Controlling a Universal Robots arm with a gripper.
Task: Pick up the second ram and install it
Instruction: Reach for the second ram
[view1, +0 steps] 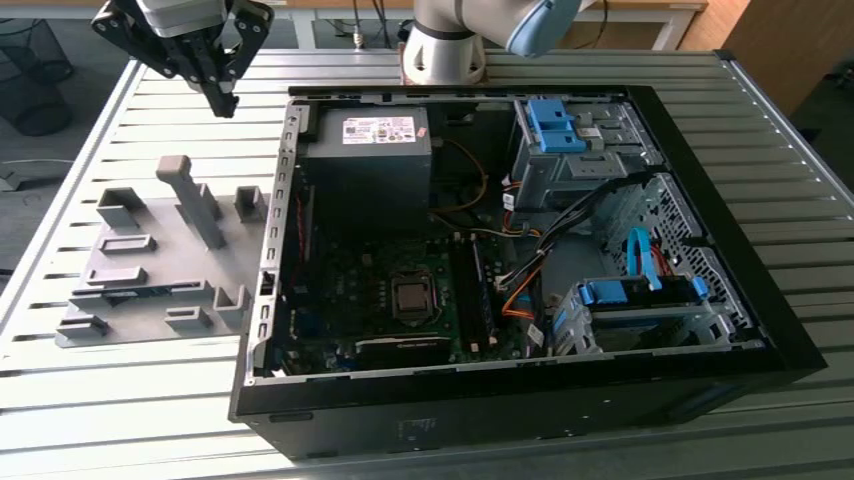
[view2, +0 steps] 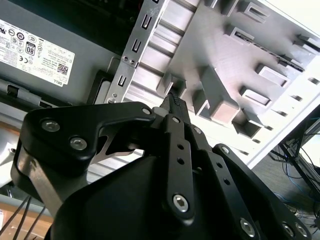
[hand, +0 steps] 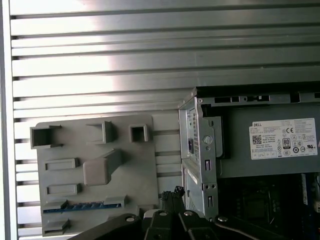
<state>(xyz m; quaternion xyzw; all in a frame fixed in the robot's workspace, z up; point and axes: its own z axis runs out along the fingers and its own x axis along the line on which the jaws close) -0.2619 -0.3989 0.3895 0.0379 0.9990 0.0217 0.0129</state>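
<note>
The second ram (view1: 156, 290) is a thin dark strip with a bluish edge. It lies in a slot near the front of the gray holder plate (view1: 160, 225) and also appears in the first wrist view (hand: 75, 206). My gripper (view1: 223, 100) hangs high over the table's far left, above the gap between the holder plate and the computer case (view1: 534, 390). Its black fingers are shut together with nothing between them, as both wrist views show (view2: 174, 101) (hand: 172, 192). The ram is well clear of the gripper.
The open case holds a gray power supply (view1: 367, 150), a motherboard (view1: 400, 300), orange and black cables (view1: 534, 270) and blue drive brackets (view1: 641, 292). A tall post (view1: 194, 200) and several blocks rise from the holder plate. The table is slatted metal (view1: 134, 400).
</note>
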